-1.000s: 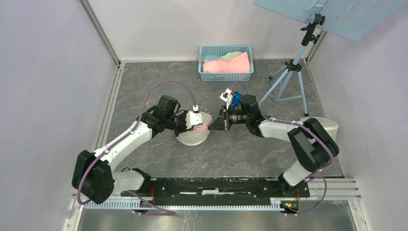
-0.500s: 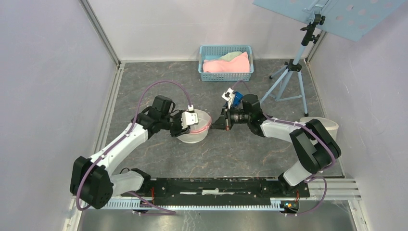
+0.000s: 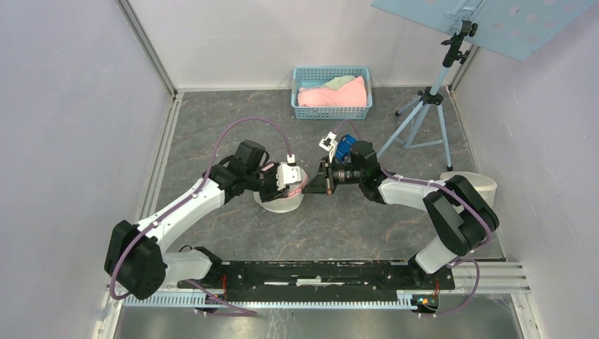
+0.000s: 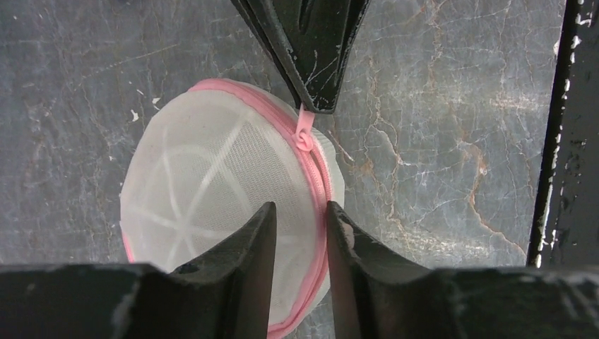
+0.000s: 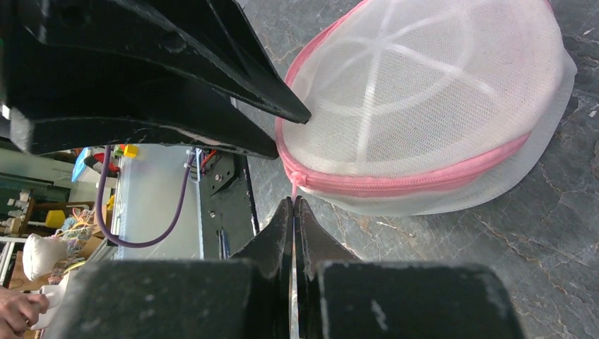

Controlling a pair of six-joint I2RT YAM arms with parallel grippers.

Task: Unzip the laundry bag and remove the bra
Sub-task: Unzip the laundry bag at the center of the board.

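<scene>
Overhead, the mesh laundry bag [image 3: 281, 203] sits on the worktop [image 3: 367, 226] between the left tool [image 3: 291, 182] and right tool [image 3: 314, 188], reachable by each. From the left wrist, the left tool [image 4: 297, 215] stands partly open astride the pink zip [image 4: 316, 166], gripping nothing, likely poised to steady the bag. From the right wrist, the right tool [image 5: 293, 202] pinches the zip pull [image 5: 294, 183] tight, ready to draw it; no bra shows

Basket [image 3: 331, 113] and tripod [image 3: 431, 97] beyond the laundry bag [image 3: 282, 202]
</scene>
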